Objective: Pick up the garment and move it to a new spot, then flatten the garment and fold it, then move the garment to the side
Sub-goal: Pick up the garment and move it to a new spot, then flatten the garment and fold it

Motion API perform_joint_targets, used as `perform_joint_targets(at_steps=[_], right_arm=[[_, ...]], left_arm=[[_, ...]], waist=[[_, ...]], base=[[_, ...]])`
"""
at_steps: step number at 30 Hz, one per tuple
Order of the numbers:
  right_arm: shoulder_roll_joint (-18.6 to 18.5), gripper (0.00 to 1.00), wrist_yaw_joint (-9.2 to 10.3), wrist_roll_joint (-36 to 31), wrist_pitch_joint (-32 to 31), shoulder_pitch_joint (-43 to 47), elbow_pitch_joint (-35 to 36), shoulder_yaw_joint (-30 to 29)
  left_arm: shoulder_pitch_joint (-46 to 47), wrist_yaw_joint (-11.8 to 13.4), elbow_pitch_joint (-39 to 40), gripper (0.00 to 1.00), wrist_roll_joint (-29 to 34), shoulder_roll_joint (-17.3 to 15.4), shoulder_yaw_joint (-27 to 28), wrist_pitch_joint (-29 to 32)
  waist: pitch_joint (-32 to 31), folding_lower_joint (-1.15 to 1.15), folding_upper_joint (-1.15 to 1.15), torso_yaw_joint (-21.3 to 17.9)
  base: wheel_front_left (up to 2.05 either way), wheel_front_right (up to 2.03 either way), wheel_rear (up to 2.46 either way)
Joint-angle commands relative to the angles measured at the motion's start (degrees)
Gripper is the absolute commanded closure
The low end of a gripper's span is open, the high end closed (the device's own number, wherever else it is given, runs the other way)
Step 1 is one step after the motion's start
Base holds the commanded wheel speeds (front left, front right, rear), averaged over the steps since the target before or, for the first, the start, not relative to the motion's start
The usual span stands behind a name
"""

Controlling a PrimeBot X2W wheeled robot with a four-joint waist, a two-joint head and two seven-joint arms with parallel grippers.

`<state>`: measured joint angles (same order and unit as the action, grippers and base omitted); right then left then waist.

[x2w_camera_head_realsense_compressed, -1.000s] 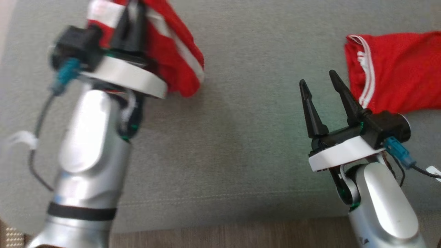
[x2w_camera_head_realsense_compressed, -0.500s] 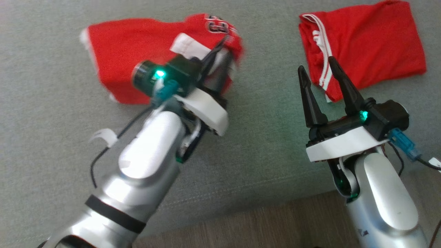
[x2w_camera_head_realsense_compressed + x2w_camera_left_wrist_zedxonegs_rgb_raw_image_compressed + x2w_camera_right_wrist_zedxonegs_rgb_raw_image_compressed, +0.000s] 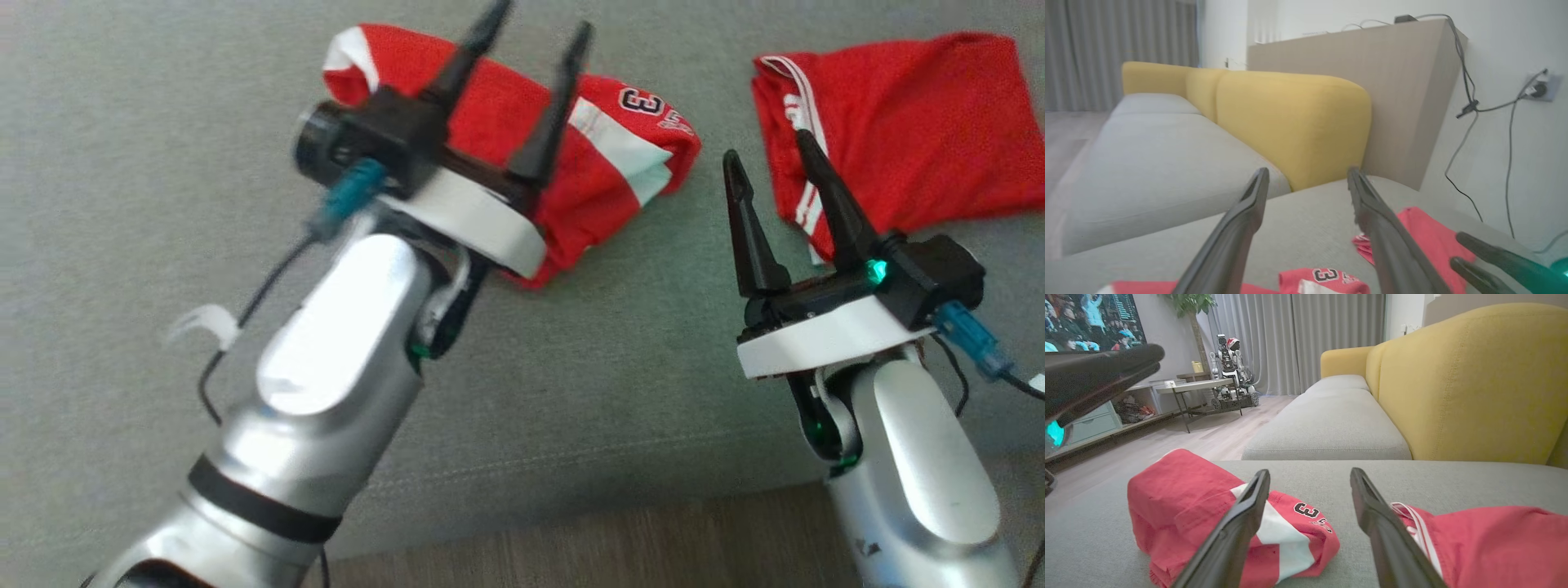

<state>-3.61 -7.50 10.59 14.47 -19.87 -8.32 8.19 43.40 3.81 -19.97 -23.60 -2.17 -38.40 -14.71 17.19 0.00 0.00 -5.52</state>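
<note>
The garment [image 3: 620, 163], red with a white band and a number on it, lies crumpled on the grey sofa cushion [image 3: 571, 367]. My left gripper [image 3: 540, 20] is open above its left part, with nothing between the fingers. In the left wrist view that gripper [image 3: 1307, 172] points over the garment [image 3: 1327, 279] toward the yellow backrest. My right gripper [image 3: 766, 149] stands open and empty to the garment's right. The right wrist view shows the garment [image 3: 1180, 494] low on the left, beyond the open right gripper [image 3: 1309, 473].
A second red garment [image 3: 914, 139] with white stripes lies at the right, just beyond my right fingers. The yellow backrest [image 3: 1474, 384] borders the cushion. The cushion's front edge meets wooden floor [image 3: 620, 547]. Cables [image 3: 1470, 106] hang on the wall.
My left gripper has opened and let go of the garment, which now lies on the cushion. The head camera has shifted. The right gripper stays open.
</note>
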Motion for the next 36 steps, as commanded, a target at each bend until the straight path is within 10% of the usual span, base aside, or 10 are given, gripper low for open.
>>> perform_joint_targets(at_steps=[1,12,23,36], right_arm=[[0.73,0.0,0.01,-0.34,0.52,-0.9,1.63,0.89],[0.73,0.0,0.01,-2.38,0.52,3.22,0.06,0.51],[0.73,0.0,0.01,-3.03,0.52,7.45,-1.77,0.93],[0.73,0.0,0.01,-5.4,-2.66,0.42,-5.48,7.26]], left_arm=[[-0.15,0.42,2.61,0.0,1.24,-0.98,4.31,-0.29],[-18.89,0.3,6.97,0.0,5.7,-4.96,20.03,-0.29],[-34.3,-3.82,12.53,0.0,10.43,-1.26,29.54,-0.29],[-34.28,-4.08,12.51,0.0,8.39,-0.72,26.98,-0.29]], waist=[[-1.63,0.0,0.0,1.91],[-7.26,0.0,0.0,7.43],[-10.85,0.0,0.0,9.56],[-9.27,0.0,0.0,14.64]], base=[[0.0,0.0,0.0],[0.0,0.0,0.0],[0.0,0.0,0.0],[0.0,0.0,0.0]])
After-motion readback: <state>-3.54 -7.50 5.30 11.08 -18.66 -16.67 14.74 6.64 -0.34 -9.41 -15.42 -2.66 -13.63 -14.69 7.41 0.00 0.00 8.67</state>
